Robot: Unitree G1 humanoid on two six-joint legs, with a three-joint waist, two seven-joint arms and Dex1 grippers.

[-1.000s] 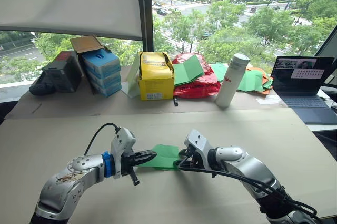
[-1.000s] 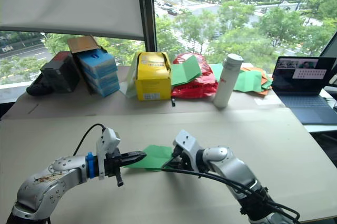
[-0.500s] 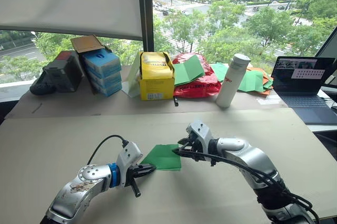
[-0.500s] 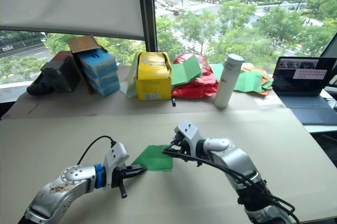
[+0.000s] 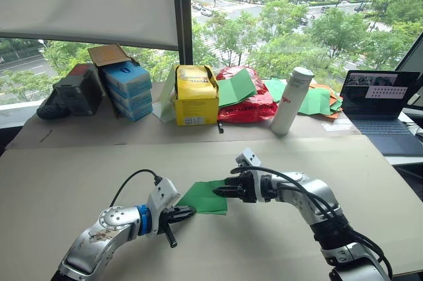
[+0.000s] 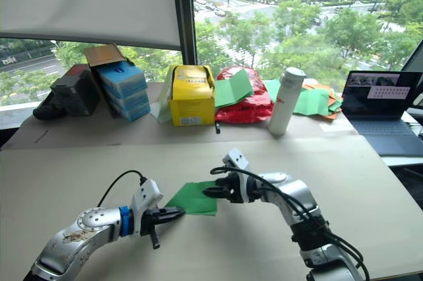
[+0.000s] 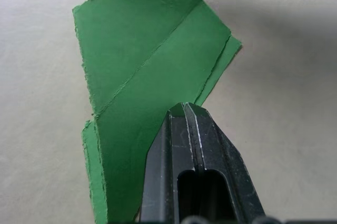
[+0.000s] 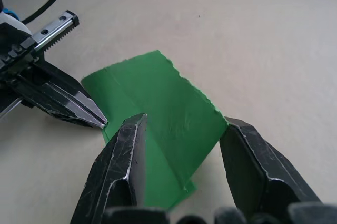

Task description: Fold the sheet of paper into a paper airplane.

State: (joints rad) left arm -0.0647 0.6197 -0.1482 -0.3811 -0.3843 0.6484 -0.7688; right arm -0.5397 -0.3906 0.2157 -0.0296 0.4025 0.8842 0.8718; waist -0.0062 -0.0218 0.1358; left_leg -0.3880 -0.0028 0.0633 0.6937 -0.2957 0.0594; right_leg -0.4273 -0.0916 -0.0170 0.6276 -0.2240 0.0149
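Between both tools, the sheet of paper [image 5: 206,196] lies flat, folded, ragged-edged.

A yellow cardboard box [image 5: 195,94] stands at the far edge of the beige tabletop [image 5: 79,168], beside a red plastic bag [image 5: 248,106]. A white cylindrical bottle [image 5: 291,100] stands upright between the bag and an open dark laptop [image 5: 379,102]. Stacked blue boxes [image 5: 128,89] sit further left.
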